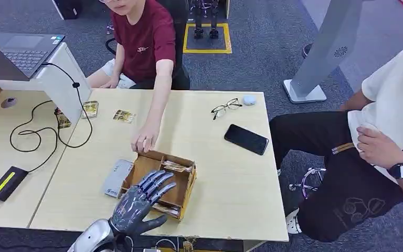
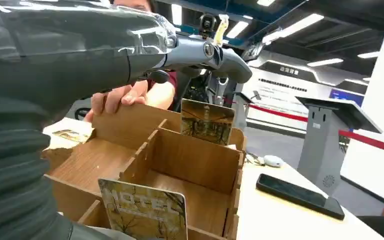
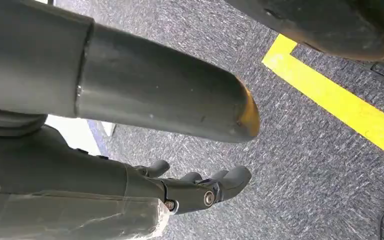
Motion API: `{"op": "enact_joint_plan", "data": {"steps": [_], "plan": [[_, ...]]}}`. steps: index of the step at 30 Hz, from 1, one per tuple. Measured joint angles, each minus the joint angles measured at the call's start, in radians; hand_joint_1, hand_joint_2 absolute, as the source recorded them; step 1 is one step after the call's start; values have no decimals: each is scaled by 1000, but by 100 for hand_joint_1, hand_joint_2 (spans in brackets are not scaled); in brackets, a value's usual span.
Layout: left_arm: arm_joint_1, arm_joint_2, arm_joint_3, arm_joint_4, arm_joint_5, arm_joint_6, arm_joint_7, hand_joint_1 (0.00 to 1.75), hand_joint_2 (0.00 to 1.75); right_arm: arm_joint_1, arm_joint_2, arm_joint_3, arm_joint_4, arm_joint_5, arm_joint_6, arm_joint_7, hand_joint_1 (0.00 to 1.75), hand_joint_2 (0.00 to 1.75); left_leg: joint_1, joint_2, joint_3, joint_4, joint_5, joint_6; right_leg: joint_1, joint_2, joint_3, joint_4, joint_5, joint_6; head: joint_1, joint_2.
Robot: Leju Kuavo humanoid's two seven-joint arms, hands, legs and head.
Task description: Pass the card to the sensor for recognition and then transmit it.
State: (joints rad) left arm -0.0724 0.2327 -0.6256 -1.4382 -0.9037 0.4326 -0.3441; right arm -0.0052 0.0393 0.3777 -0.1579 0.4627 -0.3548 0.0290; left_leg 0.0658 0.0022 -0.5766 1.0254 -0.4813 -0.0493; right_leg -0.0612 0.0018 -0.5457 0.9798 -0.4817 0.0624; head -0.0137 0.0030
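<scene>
My left hand (image 1: 139, 199) open, empty, hovering over brown wooden compartment box (image 1: 186, 188). Yellow-printed cards (image 2: 145, 210) upright inside box. Grey sensor pad (image 1: 116, 177) beside box. Nothing picked; scan, handover remain. Right hand (image 3: 200, 187) hangs empty, fingers extended.

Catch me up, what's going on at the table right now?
The robot's left hand hovers open over the wooden card box, holding nothing yet. Cards stand upright in its compartments. A seated person's hand rests on the box's far edge. The grey card reader lies beside the box. The right hand hangs over the floor.
</scene>
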Motion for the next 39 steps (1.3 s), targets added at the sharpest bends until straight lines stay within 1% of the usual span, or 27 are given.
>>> {"op": "enact_joint_plan", "data": {"steps": [2,3,11,12,13,14,22,23,24,26,36,37,38,39], "plan": [[0,0,0,0,0,0,0,0,175,0,0,0,0,0,0,0,0,0,0,0,0,0,0,0,0,0,0,0,0,0,0,0],[0,0,0,0,0,0,0,175,175,0,0,0,0,0,0,0,0,0,0,0,0,0,0,0,0,0,0,0,0,0,0,0],[0,2,0,1,-5,-26,0,175,175,0,0,0,0,6,0,0,0,0,0,0,0,0,0,0,0,0,0,0,0,0,0,0],[0,2,0,1,-5,-27,0,169,175,0,0,0,0,6,0,-1,0,0,0,0,0,0,0,0,0,0,0,0,0,0,0,0],[0,2,0,1,-4,-27,0,168,175,0,0,0,0,6,0,-2,0,0,0,0,0,0,0,0,0,0,0,0,0,0,0,0],[0,2,0,1,-2,-28,0,173,175,0,0,0,0,6,0,-2,0,0,0,0,0,0,0,0,0,0,0,0,0,0,0,0],[0,9,0,1,3,-30,0,173,175,0,0,0,0,6,-2,-2,0,0,0,0,0,0,0,0,0,0,0,0,0,0,0,0],[0,10,0,1,3,-30,0,169,175,0,0,0,0,6,-2,-2,0,0,0,0,0,0,0,0,0,0,0,0,0,0,0,0],[0,10,0,1,3,-30,0,175,175,0,0,0,0,6,-2,-2,0,0,0,0,0,0,0,0,0,0,0,0,0,0,0,0],[0,10,0,1,3,-30,0,173,175,0,0,0,0,6,-2,-2,0,0,0,0,0,0,0,0,0,0,0,0,0,0,0,0],[0,18,0,1,9,-36,0,175,175,0,0,0,0,-1,-3,-9,0,0,0,0,0,0,0,0,0,0,0,0,0,0,0,0],[0,19,0,1,9,-36,0,59,175,0,0,0,0,-1,-3,-9,0,0,0,0,0,0,0,0,0,0,0,0,0,0,0,0],[0,19,0,1,9,-36,0,0,175,0,0,0,0,-1,-3,-9,0,0,0,0,0,0,0,0,0,0,0,0,0,0,0,0],[0,20,0,1,9,-36,0,0,175,0,0,0,0,-1,-3,-9,0,0,0,0,0,0,0,0,0,0,0,0,0,0,0,0]]}}
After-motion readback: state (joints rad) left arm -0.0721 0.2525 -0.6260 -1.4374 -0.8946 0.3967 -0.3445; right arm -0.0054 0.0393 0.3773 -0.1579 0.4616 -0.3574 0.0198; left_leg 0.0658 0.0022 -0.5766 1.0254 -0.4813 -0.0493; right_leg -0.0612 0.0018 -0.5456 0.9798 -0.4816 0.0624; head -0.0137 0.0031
